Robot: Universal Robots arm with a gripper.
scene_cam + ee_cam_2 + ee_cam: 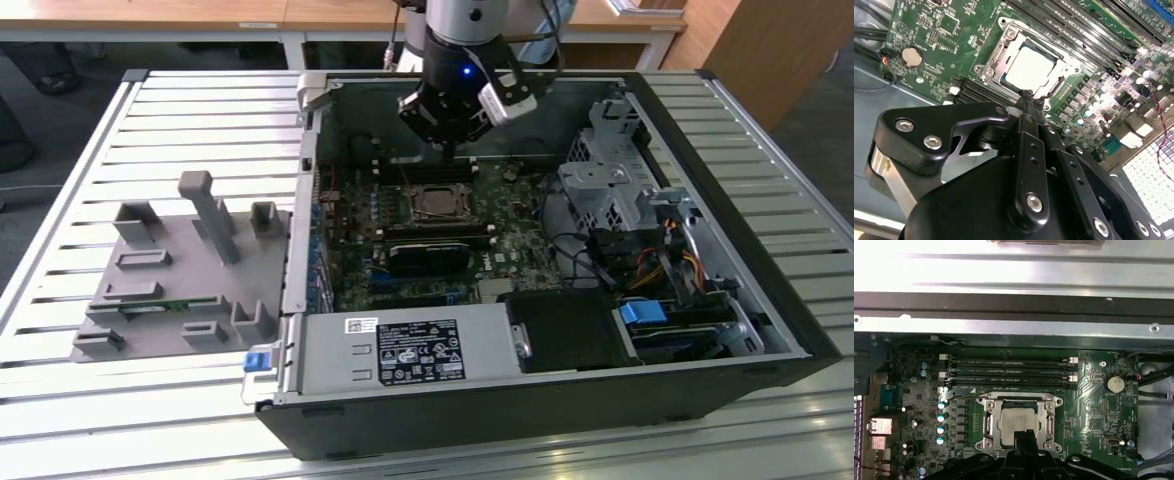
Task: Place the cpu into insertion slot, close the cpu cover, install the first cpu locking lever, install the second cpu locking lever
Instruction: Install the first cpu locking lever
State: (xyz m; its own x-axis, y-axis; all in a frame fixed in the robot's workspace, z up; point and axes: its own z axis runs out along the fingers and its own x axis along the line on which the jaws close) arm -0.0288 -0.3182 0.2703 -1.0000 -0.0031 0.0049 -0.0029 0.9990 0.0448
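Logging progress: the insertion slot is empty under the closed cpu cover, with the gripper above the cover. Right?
No: the insertion slot is not empty. The cpu lies in it, its silvery top showing through the cpu cover's window in both wrist views. The gripper is above the cover, as you said.

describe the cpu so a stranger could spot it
Inside the open black computer case lies a green motherboard. Near its middle, the cpu is the flat silvery-beige square ringed by a metal frame, unlike the long black memory slots beside it.
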